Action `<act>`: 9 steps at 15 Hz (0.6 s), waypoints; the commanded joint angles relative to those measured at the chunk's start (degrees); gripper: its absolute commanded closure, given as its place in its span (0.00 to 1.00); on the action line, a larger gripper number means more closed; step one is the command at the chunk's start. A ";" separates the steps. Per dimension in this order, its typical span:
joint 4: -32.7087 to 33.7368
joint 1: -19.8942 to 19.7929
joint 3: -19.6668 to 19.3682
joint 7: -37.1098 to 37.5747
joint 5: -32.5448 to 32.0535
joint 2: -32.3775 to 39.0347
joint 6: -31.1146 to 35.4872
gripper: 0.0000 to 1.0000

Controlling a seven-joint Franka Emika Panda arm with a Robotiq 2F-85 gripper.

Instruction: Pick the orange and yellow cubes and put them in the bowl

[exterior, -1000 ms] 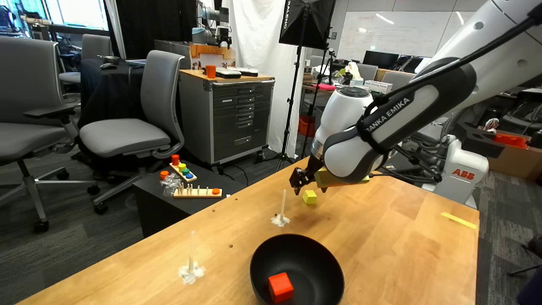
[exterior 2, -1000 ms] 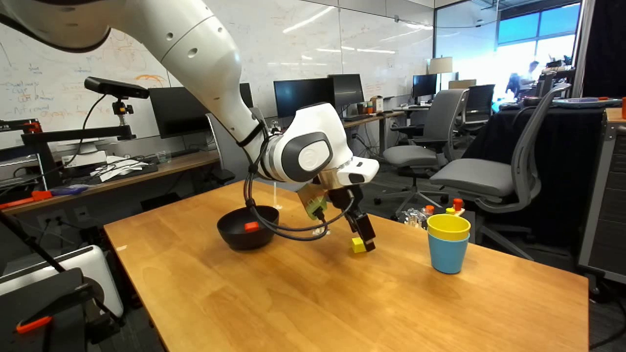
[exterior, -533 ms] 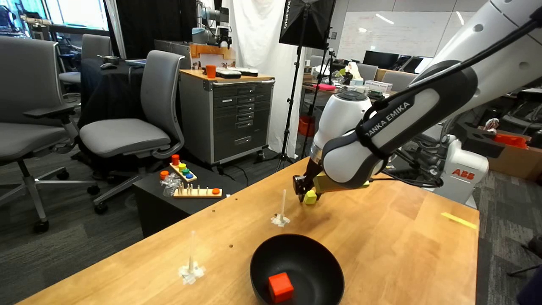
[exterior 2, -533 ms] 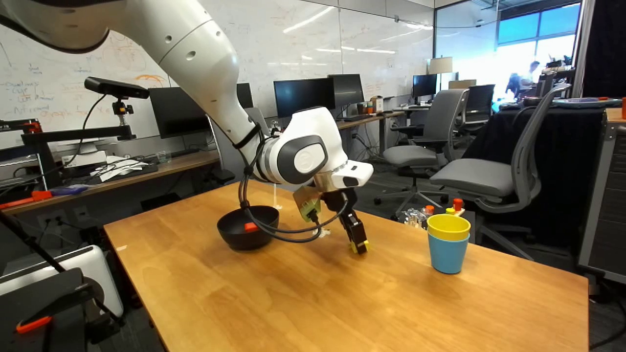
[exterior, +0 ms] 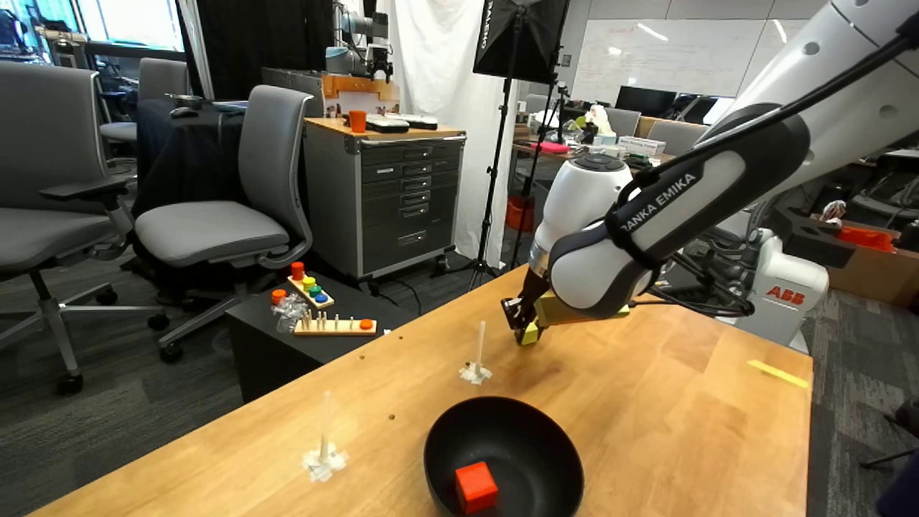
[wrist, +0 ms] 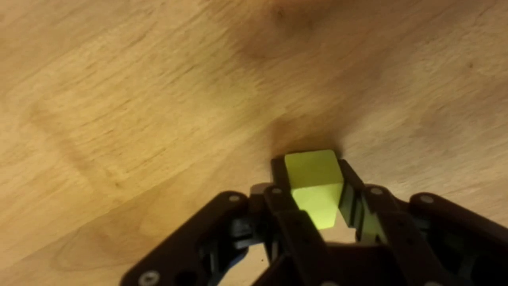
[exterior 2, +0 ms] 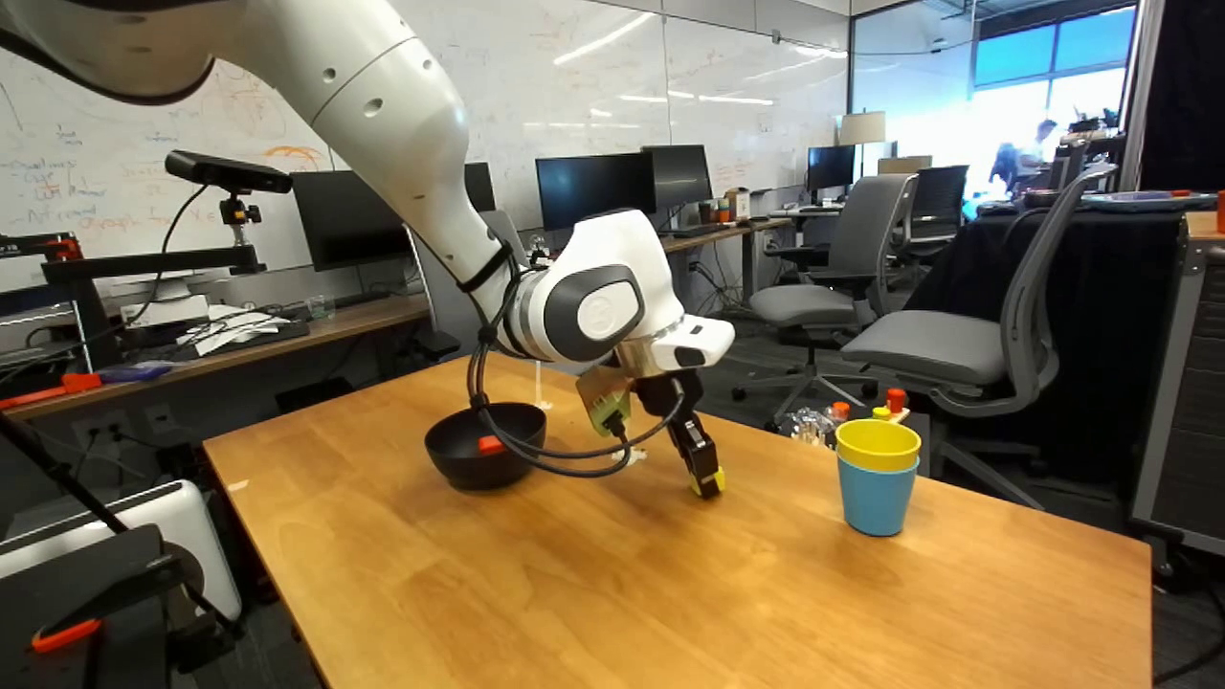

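The yellow cube (wrist: 315, 178) is pinched between the dark fingers of my gripper (wrist: 313, 174), one finger against each side in the wrist view. In both exterior views the gripper (exterior: 529, 332) points down at the tabletop. Its fingers partly cover the yellow cube (exterior: 530, 335), which sits at table level; whether it touches the wood I cannot tell. Inside the wide black bowl (exterior: 546, 449) lies the orange cube (exterior: 476, 488), near one side of the bottom. The same bowl (exterior 2: 474, 469) stands some way from the gripper, the orange cube (exterior 2: 491, 445) showing inside it.
A thin upright peg (exterior: 480, 345) is taped to the table between gripper and bowl, and another peg (exterior: 324, 424) stands farther along the edge. Stacked cups, a yellow cup (exterior 2: 878, 445) in a blue cup (exterior 2: 876, 498), stand beyond the gripper. Loose cables (exterior 2: 565, 469) hang from the arm.
My gripper has come down from above and its open fingers have closed around the yellow cube, which has turned slightly. The orange cube and bowl have stayed put.
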 commanded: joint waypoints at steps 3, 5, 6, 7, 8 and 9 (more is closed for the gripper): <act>-5.91 2.79 -4.84 -0.46 -1.21 -4.13 1.08 0.92; -8.68 3.49 -5.71 -0.64 -1.56 -6.45 1.13 0.92; -10.10 3.78 -5.94 -0.84 -1.68 -7.84 1.15 0.92; -11.95 4.09 -5.87 -1.21 -1.71 -9.80 1.29 0.92; -13.63 4.40 -5.78 -1.45 -1.74 -11.61 1.54 0.92; -15.49 4.45 -5.23 -1.87 -1.59 -13.94 1.63 0.92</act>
